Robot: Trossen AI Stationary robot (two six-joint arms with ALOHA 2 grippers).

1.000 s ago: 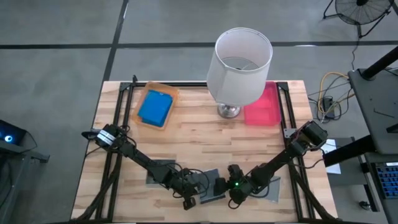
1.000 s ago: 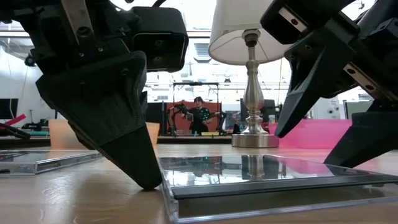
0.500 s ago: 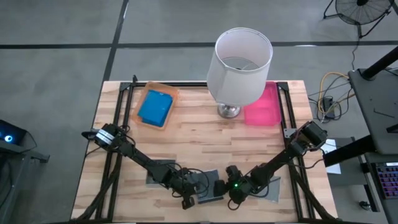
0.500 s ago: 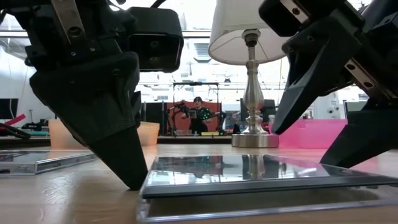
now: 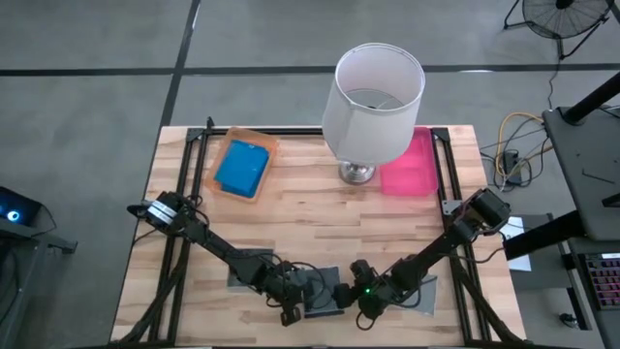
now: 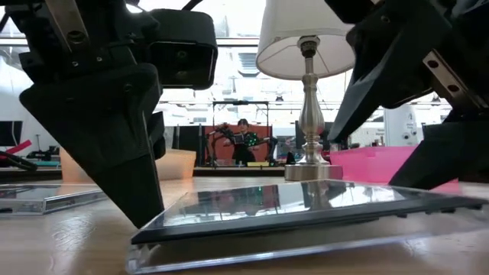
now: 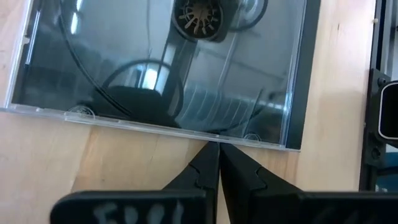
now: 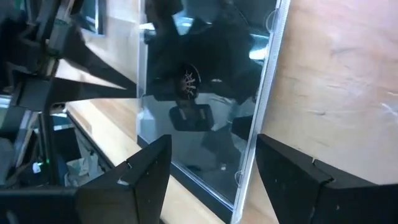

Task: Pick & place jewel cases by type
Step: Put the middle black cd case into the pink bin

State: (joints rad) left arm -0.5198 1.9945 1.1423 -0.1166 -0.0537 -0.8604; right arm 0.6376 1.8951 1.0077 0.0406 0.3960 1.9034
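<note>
A dark grey/clear jewel case [image 5: 325, 294] lies near the table's front edge between my two grippers; it also shows in the low view [image 6: 306, 210]. My left gripper [image 5: 289, 312] is shut, with its tips at the case's left edge [image 7: 214, 146]. My right gripper [image 5: 360, 308] is open at the case's right edge [image 8: 214, 140]. One finger [image 8: 143, 180] is over the lid and the other [image 8: 292, 180] is beyond the edge. Two more grey cases lie flat under the arms, at left [image 5: 247, 271] and at right [image 5: 426, 296]. A blue case [image 5: 242, 167] lies in the orange tray [image 5: 263, 143]. My left gripper's shut fingertips [image 7: 211, 155] press against the case's left edge [image 7: 214, 138], slanting down from the table's left side. That edge rests on the wood. My right gripper straddles the case's right edge [image 8: 252, 168] from the table's right side. That edge sits a little raised [image 6: 458, 205]. I cannot tell which finger touches it.
A lamp with a white shade [image 5: 373, 92] stands at the back middle, with the pink tray [image 5: 412, 165] to its right. The orange tray is at the back left. Bare wood [image 5: 320, 228] lies between the trays and the grippers. A person shows far off in the room [image 6: 244, 141].
The middle case has slid toward the table's left edge against my left gripper's tips, which have backed a little the same way. The case's right edge has tipped up while its left edge stays on the wood.
</note>
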